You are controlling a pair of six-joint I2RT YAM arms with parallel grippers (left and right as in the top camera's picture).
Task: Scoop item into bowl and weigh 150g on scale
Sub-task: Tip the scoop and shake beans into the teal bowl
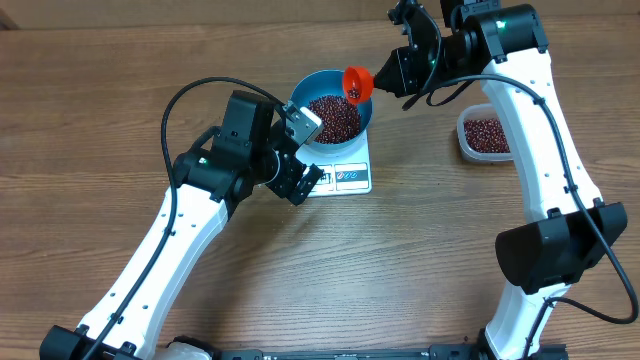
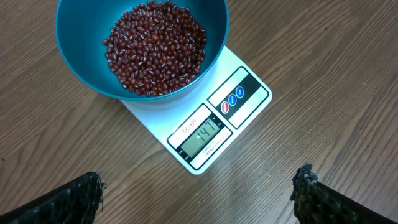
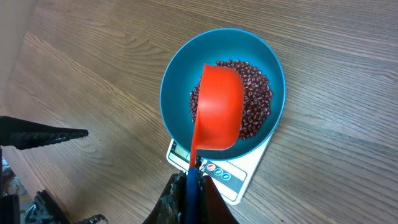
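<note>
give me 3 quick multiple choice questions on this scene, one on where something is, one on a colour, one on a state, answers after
1. The blue bowl stands:
A. on the scale
B. upside down beside the scale
C. clamped in the left tool

2. The scoop in the right tool is:
A. green
B. orange-red
C. white

3. The left tool is:
A. shut on the scoop
B. open, holding nothing
C. shut on the bowl's rim

Answers:
1. A, since the left wrist view shows the bowl sitting on the scale's top with the display poking out in front.
2. B, since the right wrist view shows an orange-red cup over the bowl.
3. B, since its two fingers stand far apart at the bottom corners of the left wrist view with nothing between them.
</note>
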